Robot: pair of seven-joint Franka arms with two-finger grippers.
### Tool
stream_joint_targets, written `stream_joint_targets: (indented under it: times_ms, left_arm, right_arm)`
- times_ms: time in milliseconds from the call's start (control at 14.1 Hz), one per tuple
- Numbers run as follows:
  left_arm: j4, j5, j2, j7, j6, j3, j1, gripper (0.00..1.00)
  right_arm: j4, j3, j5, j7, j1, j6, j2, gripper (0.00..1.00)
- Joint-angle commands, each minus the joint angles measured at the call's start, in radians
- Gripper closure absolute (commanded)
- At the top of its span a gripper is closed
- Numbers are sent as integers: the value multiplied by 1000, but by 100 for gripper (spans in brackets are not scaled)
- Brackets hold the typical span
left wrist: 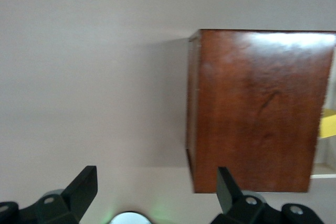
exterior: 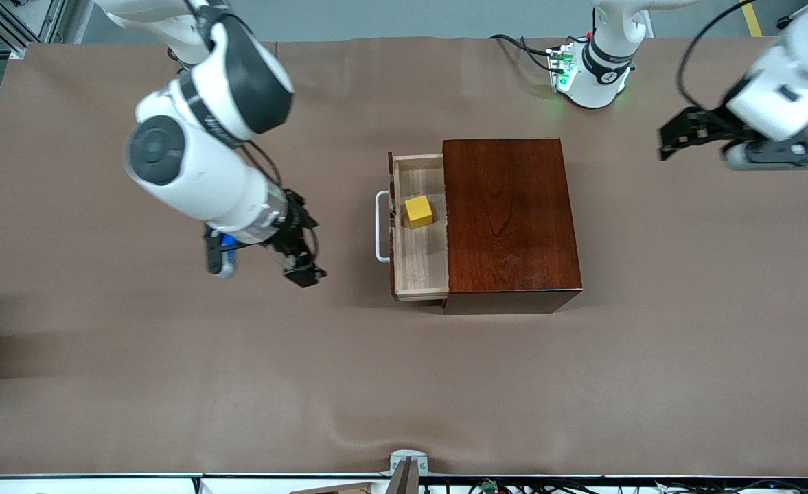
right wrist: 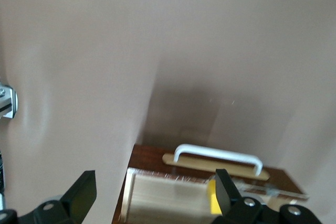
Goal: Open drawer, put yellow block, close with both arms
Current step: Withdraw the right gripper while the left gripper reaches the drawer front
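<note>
You have the drawer [exterior: 419,230] pulled partway out of the dark wooden box [exterior: 509,223], its white handle [exterior: 380,226] facing the right arm's end of the table, and the yellow block [exterior: 418,211] sits inside on the pale wood floor, close to the drawer's front panel. Your right gripper [exterior: 301,264] hangs over bare table [exterior: 170,384] in front of the handle, fingers spread wide and holding nothing. Your left gripper [exterior: 675,137] is moving over the left arm's end of the table, also wide apart and empty.
</note>
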Motion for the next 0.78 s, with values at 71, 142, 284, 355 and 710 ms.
stream_joint_targets:
  times_ms: [71,142,284,355,710]
  left_arm:
    - [94,-12,117,-256,10,-139,-28,0]
    - [114,-10,156,-348,33,-160,-66,0]
    - [131,-13,206,-474,110,-165,-128,0]
    - [140,-15,238,-542,156,-165,-163,0]
    - [277,-3,478,-991,382,-148,-376,0]
  right_arm:
    - [53,13,-14,-141,-70,-86,-10,0]
    - [54,15,-14,-204,-99,-88,-20,0]
    - [54,16,-10,-290,-142,-109,-41,0]
    - [54,16,-11,-345,-156,-123,-46,0]
    - [54,13,-16,-597,-242,-221,-101,0]
